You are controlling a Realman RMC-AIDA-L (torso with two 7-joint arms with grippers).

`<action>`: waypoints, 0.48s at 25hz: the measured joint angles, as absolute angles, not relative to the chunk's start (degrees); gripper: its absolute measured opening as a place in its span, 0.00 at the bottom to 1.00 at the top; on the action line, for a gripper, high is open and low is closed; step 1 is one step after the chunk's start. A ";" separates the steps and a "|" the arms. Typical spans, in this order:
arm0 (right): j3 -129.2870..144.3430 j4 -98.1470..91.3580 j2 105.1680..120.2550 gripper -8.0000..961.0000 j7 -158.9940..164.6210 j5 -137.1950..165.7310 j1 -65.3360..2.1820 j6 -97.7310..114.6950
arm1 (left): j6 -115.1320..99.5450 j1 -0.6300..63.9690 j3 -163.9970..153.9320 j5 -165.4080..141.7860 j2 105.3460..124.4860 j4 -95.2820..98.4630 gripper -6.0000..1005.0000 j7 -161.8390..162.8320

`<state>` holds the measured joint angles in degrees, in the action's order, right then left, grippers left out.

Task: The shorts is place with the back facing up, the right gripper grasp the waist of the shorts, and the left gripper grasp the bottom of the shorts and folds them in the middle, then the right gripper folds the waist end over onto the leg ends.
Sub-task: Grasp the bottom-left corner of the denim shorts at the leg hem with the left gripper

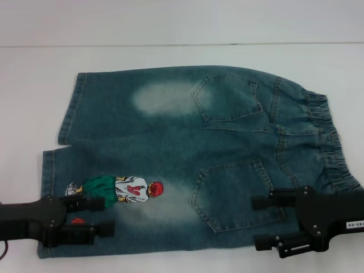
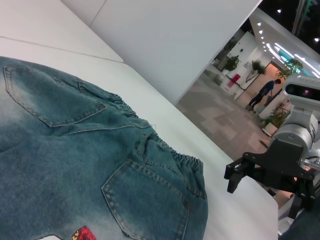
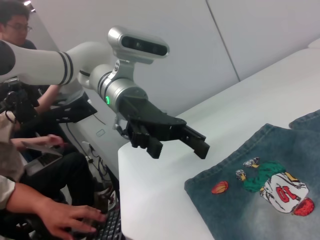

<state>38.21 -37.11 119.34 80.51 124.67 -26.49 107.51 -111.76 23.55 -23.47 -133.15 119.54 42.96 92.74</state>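
The blue faded-denim shorts (image 1: 187, 153) lie flat on the white table (image 1: 170, 57), back pockets up. The elastic waist (image 1: 333, 148) is on the right and the leg ends (image 1: 67, 111) on the left. A cartoon print (image 1: 122, 190) marks the near leg. My left gripper (image 1: 105, 216) hovers open over the near leg's hem, by the print. From the right wrist view, the left gripper (image 3: 180, 151) is above the table just off that hem. My right gripper (image 1: 257, 223) is open over the near back pocket, beside the waist. It also shows as the right gripper (image 2: 231, 180) in the left wrist view.
The shorts' near edge runs just below the left gripper. A white wall panel (image 2: 175, 40) stands behind the table. People (image 3: 20, 165) sit with a keyboard (image 3: 107, 225) beyond the table's left end.
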 joint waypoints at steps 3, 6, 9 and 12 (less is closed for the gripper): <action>38.29 -36.84 119.35 0.95 80.46 124.65 -26.48 106.83 | -111.79 23.42 -23.38 -133.16 119.53 42.94 0.88 92.72; 38.22 -36.42 119.35 0.95 80.42 124.60 -26.58 106.34 | -111.79 23.37 -23.32 -133.15 119.53 42.90 0.88 92.76; 38.14 -36.38 119.35 0.95 80.36 124.56 -26.57 106.26 | -111.80 23.33 -23.29 -133.15 119.57 42.89 0.88 92.98; 38.14 -36.38 119.35 0.95 80.34 124.54 -26.36 106.25 | -111.80 23.28 -23.11 -133.15 119.59 42.89 0.88 93.29</action>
<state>38.14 -36.38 119.35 80.34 124.54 -26.36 106.25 -111.80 23.28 -23.11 -133.15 119.59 42.89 93.29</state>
